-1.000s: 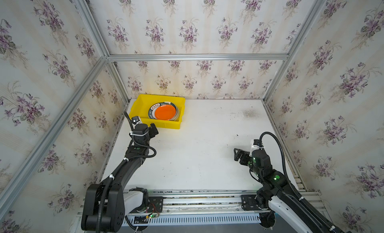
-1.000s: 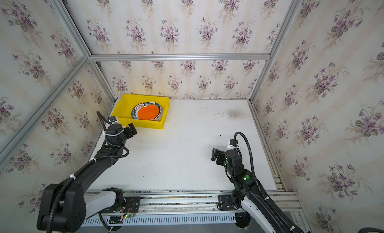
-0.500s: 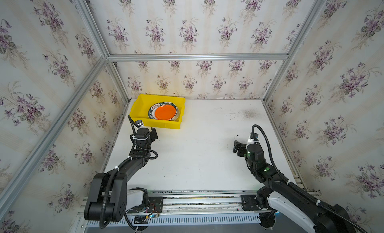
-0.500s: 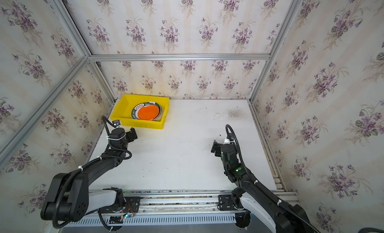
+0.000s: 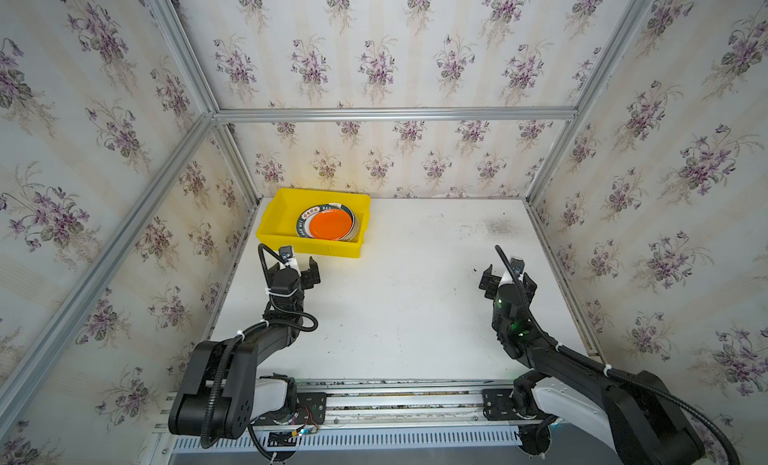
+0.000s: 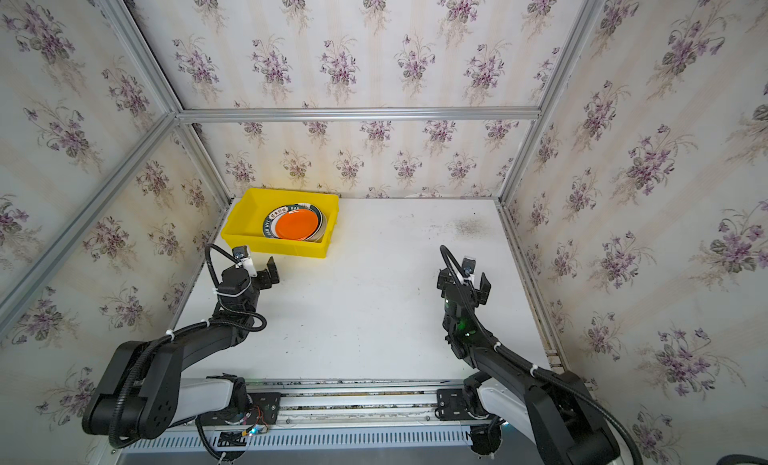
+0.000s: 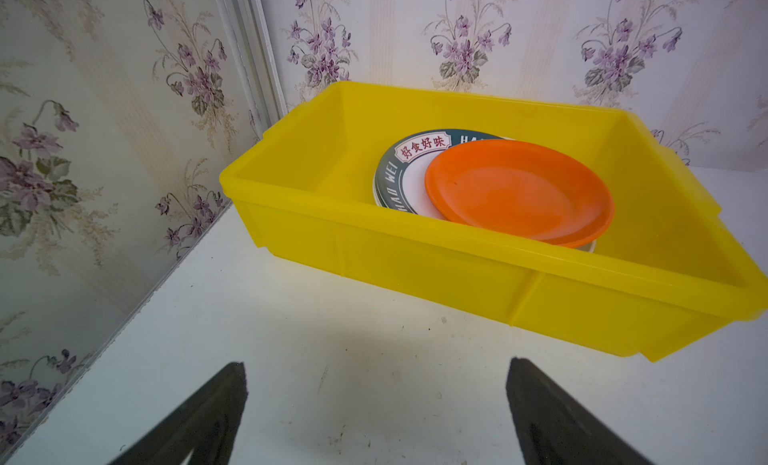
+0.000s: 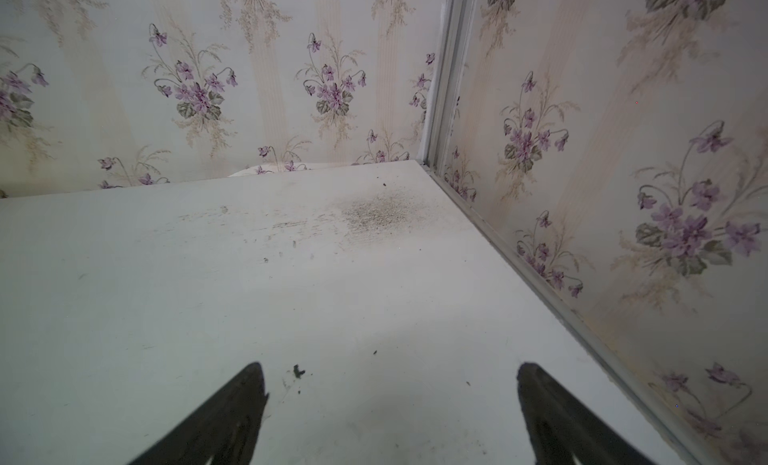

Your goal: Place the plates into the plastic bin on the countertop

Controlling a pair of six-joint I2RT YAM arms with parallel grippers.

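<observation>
White table (image 5: 395,317), scuffed, boxed in by flowered walls (image 5: 395,47) and metal rails. Dark smudge (image 5: 494,226) on the table toward the far right corner, also seen in the right wrist view.

Yellow bin (image 5: 307,245) sits on the table at the far left corner, close to the back wall. Plates (image 5: 328,226) are stacked inside it, in the half away from the left wall. The orange plate (image 7: 519,191) is on top, off-centre, over a green-rimmed plate (image 7: 390,180) with white and red lettering. A pale edge shows under the stack; can't tell how many plates are below.

Left pincer (image 5: 301,272) hangs just in front of the bin's near wall, not touching it. Its 2 jaws are wide apart with nothing between them, and the left wrist view shows bare table between the tips.

Right pincer (image 5: 508,276) is over the right side of the table, well apart from the bin. Its jaws are spread wide and hold nothing. Small dark speck (image 8: 298,371) on the table near 1 tip.
</observation>
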